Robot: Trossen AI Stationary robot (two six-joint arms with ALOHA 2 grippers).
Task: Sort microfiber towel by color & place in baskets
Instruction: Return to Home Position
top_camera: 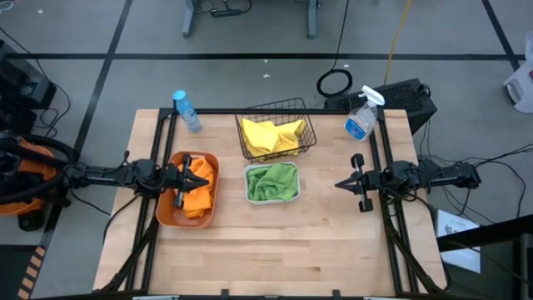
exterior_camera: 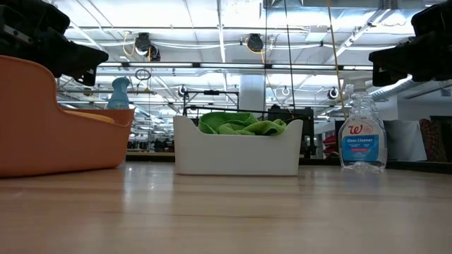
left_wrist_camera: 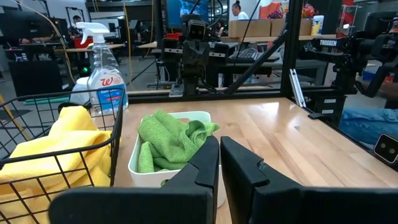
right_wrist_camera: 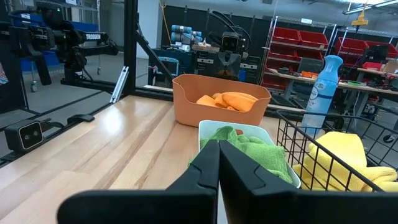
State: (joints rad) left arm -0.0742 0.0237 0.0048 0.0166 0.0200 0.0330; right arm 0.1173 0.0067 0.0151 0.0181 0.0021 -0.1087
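Looking down reveals yellow towel (top_camera: 271,136) hidden from low view.

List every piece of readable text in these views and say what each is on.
"Glass Cleaner", under a red "W" logo: label of the spray bottle.
"TROSSEN": plate on another arm beyond the table, seen in the left wrist view.
Printed sheet of paper beside the table: too small to read.
Blue bottle: label too small to read.
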